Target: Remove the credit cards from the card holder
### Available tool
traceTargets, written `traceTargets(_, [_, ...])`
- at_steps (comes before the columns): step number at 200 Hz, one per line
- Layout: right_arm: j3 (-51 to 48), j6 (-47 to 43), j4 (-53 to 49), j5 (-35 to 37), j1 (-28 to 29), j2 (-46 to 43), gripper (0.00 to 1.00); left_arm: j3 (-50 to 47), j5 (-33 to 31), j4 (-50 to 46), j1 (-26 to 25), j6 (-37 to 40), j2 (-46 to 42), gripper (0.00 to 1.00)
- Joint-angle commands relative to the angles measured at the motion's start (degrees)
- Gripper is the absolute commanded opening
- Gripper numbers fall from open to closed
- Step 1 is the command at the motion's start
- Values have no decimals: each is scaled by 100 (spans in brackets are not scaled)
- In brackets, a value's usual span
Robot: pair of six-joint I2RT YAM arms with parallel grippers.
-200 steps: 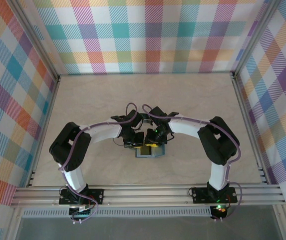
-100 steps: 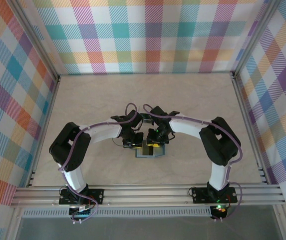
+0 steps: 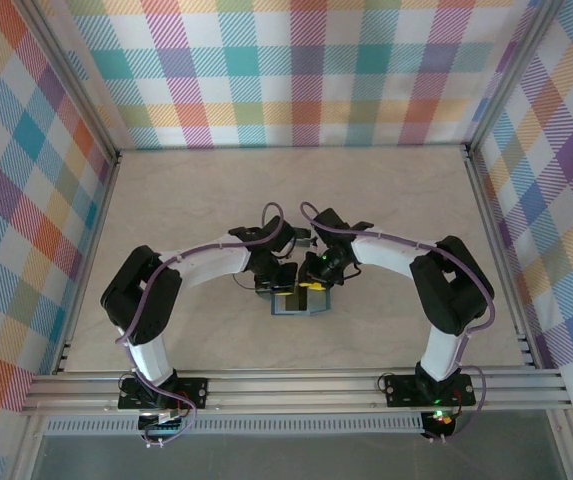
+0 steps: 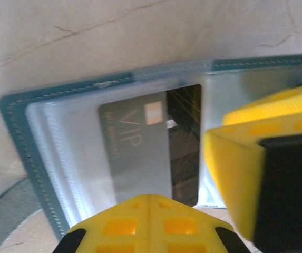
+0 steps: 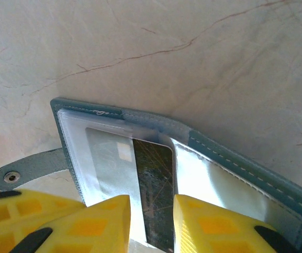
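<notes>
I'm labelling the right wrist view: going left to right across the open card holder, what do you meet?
From the left: snap tab → silvery credit card → dark credit card → clear plastic pocket → teal edge of the card holder.

Grey credit card (image 4: pixel 137 153) reads "VIP"; sm. txt beside it illegible.

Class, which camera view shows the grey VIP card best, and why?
Left wrist view: the grey card lies face-on in the open card holder, VIP lettering readable. Right wrist view shows it washed out, lettering unreadable. Top view: too small to make out.
</notes>
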Motion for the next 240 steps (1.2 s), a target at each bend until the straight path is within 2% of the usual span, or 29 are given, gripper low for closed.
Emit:
traceTargets(1, [-125,-31,162,-250,-35,2,29,125,47,-291,-95,96,231,0])
traceTargets(45, [-297,-57,366,-374,-67,97,29,59,-429,-508,-104,240,382,0])
traceTargets(115, [-699,-85,946,-770,-208,165,27,-130,-445,-403,-103,196,619,0])
traceTargets(174, [-1466,288,2570,-1836,-498,64,25,-123,-445,-411,-109,190,673,0])
traceTargets(240, [-2065,567,3984,-2494,-691,110,19,-71,-446,-469,-162,194,707,0])
